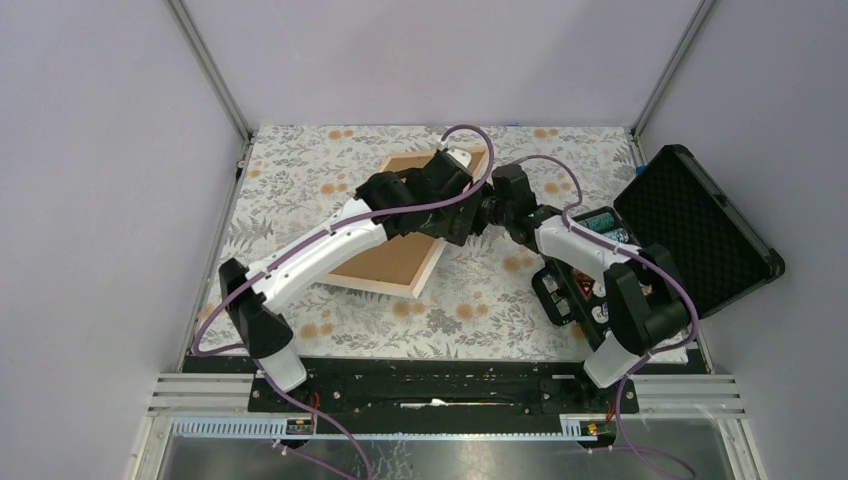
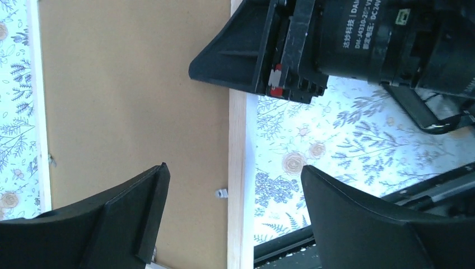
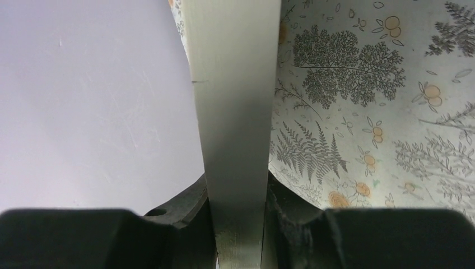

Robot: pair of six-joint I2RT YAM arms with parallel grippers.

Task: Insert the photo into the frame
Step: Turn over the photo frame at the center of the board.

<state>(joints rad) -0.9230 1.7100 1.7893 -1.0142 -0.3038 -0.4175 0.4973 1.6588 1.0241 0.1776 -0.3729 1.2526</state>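
One rail of the stiff, light frame [image 3: 235, 112] sits pinched in the right end effector [image 3: 238, 235]; left end effector [image 2: 234, 188] wide.

You're looking at bare, pale wood on the frame [image 2: 238, 185], matt and faintly grained, running down the middle of the left wrist view; in the right wrist view its face looks smooth and whitish (no gloss on it). Left of that rail, the photo [image 2: 134, 84] shows you its back, a flat brown board, matt like card. The left gripper [image 2: 234, 171] is smooth, matt black plastic. The table cover [image 2: 347, 140] is smooth with a flower print. At right in the top view, the case [image 1: 690, 225] is lined with dimpled black foam, and the rails [image 1: 690, 385] along the bottom are pale brushed metal.
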